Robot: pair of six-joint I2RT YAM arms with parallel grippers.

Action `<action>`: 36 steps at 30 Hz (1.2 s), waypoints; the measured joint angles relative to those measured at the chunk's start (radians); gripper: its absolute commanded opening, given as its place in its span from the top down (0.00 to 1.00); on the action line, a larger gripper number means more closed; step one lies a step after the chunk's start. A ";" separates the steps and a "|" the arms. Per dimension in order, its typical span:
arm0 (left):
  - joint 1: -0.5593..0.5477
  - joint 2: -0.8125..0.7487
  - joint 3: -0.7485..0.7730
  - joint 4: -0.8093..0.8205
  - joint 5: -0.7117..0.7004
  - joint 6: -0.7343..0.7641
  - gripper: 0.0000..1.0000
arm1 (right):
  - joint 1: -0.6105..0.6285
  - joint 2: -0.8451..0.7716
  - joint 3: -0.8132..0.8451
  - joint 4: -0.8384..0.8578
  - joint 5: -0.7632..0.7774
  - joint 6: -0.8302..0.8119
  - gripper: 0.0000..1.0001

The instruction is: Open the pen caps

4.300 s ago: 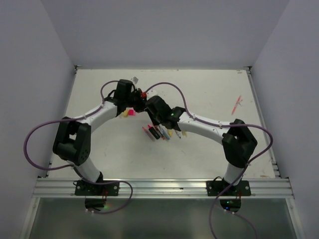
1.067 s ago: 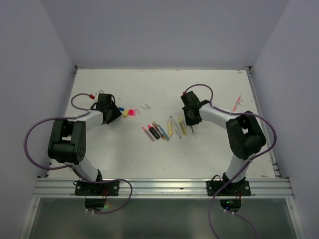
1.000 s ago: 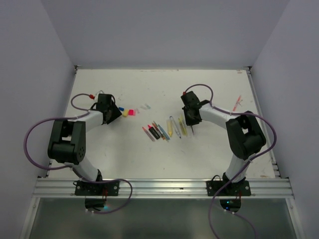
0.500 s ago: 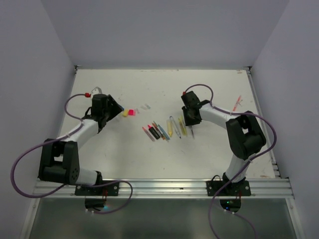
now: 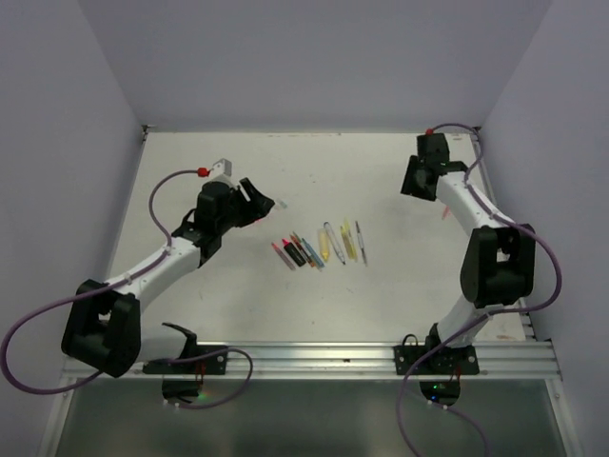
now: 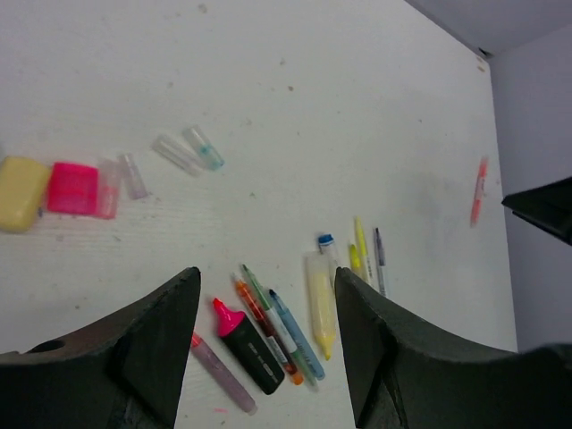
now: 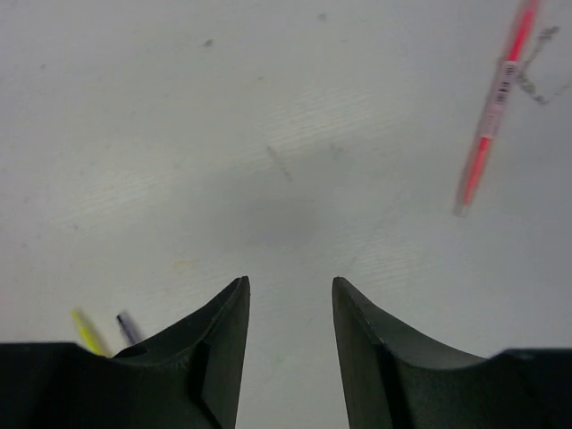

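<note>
The pen caps lie loose on the table in the left wrist view: a yellow cap (image 6: 22,192), a pink cap (image 6: 73,188) and several pale clear caps (image 6: 174,154). The pens (image 5: 319,248) lie in a row at mid-table, among them a pink-and-black highlighter (image 6: 246,344) and a yellow highlighter (image 6: 320,299). My left gripper (image 6: 266,273) hangs open and empty above the table, between caps and row; from above, the left gripper (image 5: 262,205) hides most caps. My right gripper (image 7: 290,281) is open over bare table, and from above the right gripper (image 5: 411,186) sits far right.
A lone red pen (image 7: 496,107) lies apart near the table's right edge, beyond the right fingers. Tips of a yellow pen (image 7: 85,329) and a dark pen (image 7: 127,326) show at the right wrist view's lower left. Walls close in the table on three sides.
My right gripper has opened and pulled back from the pen row to the far right. My left arm has swung right, and its gripper now covers the caps from above.
</note>
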 measured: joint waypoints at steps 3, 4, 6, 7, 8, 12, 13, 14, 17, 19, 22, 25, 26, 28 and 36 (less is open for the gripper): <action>-0.047 0.000 0.000 0.032 0.023 0.000 0.35 | -0.123 0.005 -0.001 0.009 0.032 0.016 0.41; -0.060 0.000 0.000 0.043 0.033 0.000 0.35 | -0.154 0.008 -0.001 0.014 0.044 0.021 0.39; -0.079 0.000 0.000 0.066 0.054 0.000 0.35 | -0.206 0.022 -0.001 0.028 0.060 0.032 0.37; -0.083 0.000 -0.001 0.074 0.064 0.000 0.35 | -0.224 0.032 -0.001 0.036 0.070 0.038 0.36; -0.087 0.000 -0.005 0.087 0.077 0.000 0.35 | -0.237 0.042 -0.001 0.043 0.076 0.042 0.36; -0.094 -0.005 -0.035 0.135 0.122 0.000 0.35 | -0.261 0.109 -0.001 0.072 0.084 0.058 0.40; -0.095 -0.012 -0.048 0.144 0.131 0.000 0.35 | -0.261 0.128 -0.001 0.076 0.084 0.060 0.42; -0.098 -0.021 -0.060 0.148 0.141 0.000 0.35 | -0.262 0.145 -0.001 0.080 0.084 0.063 0.42; -0.103 -0.043 -0.079 0.160 0.161 0.000 0.35 | -0.268 0.177 -0.008 0.104 0.083 0.069 0.41; -0.103 -0.051 -0.081 0.173 0.173 0.000 0.35 | -0.277 0.183 -0.018 0.117 0.083 0.069 0.42; -0.105 -0.054 -0.082 0.195 0.182 0.000 0.35 | -0.299 0.195 -0.019 0.135 0.083 0.068 0.43; -0.106 -0.051 -0.089 0.217 0.196 -0.001 0.35 | -0.322 0.220 -0.019 0.154 0.074 0.068 0.44; -0.106 -0.048 -0.091 0.224 0.200 -0.002 0.35 | -0.330 0.232 -0.019 0.156 0.072 0.067 0.44; -0.107 -0.035 -0.093 0.240 0.209 -0.003 0.35 | -0.342 0.253 -0.018 0.157 0.059 0.065 0.44; -0.107 0.047 -0.093 0.258 0.234 -0.011 0.35 | -0.363 0.306 0.037 0.154 0.017 0.052 0.55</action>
